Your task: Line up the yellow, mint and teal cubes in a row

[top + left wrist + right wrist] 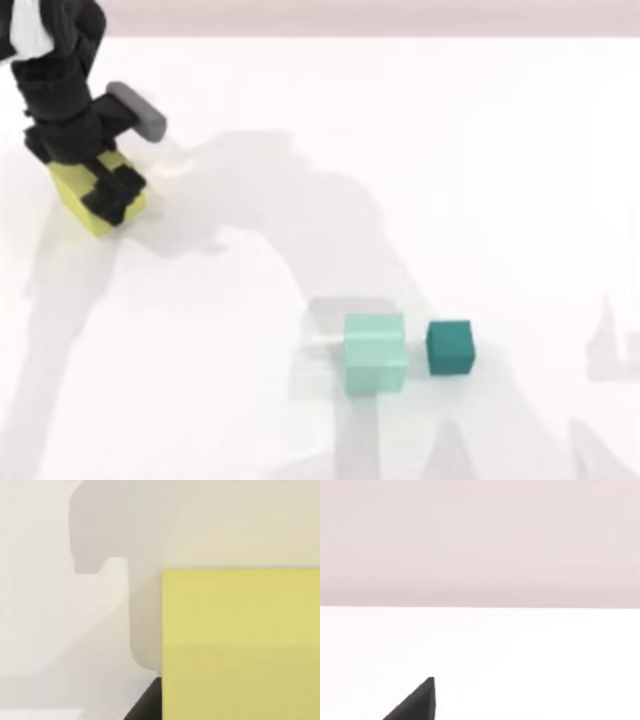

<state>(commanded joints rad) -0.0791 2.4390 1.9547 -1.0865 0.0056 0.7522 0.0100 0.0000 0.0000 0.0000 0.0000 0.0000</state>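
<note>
Yellow cube [88,195] is sitting at the table's [400,150] far left, with the left gripper [112,192] bearing down on it, fingers straddling it; whether they are clamping it, I cannot tell. Mint cube [375,352] and teal cube [450,347] are lying side by side, just apart, right of centre near the front edge. The right gripper is showing only a dark finger tip [415,704]; its opening is undeterminable.

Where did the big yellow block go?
In the top view the yellow cube sits near the table's far left corner, under the left end effector, far from the mint cube and teal cube.
</note>
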